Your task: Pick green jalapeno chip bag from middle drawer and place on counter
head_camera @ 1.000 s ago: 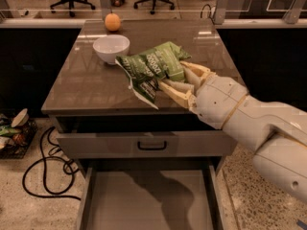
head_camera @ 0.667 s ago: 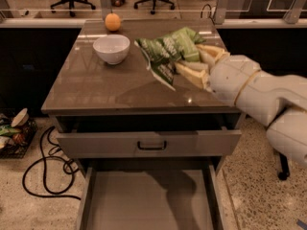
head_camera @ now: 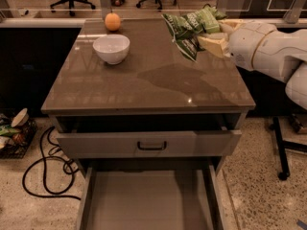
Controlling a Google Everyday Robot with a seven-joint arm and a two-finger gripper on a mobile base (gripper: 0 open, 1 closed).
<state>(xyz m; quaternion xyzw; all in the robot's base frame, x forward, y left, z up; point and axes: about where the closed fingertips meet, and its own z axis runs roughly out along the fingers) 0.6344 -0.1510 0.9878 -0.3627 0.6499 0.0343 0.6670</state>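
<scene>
My gripper point(head_camera: 213, 35) is shut on the green jalapeno chip bag point(head_camera: 189, 27) and holds it in the air above the far right part of the counter point(head_camera: 153, 75). The bag is crinkly green foil with pale lettering; it hangs to the left of my cream fingers point(head_camera: 211, 43). My white arm comes in from the right edge. The middle drawer point(head_camera: 148, 200) is pulled open at the bottom of the view, and its flat grey floor is bare.
A white bowl point(head_camera: 111, 48) and an orange fruit point(head_camera: 112, 21) stand on the counter's far left. The upper drawer with a black loop handle point(head_camera: 152, 146) is slightly open. A black cable point(head_camera: 43, 166) lies on the floor at left. Office chairs stand behind.
My gripper has carried the chip bag up and to the far right over the counter. The camera view of the cabinet has stayed the same.
</scene>
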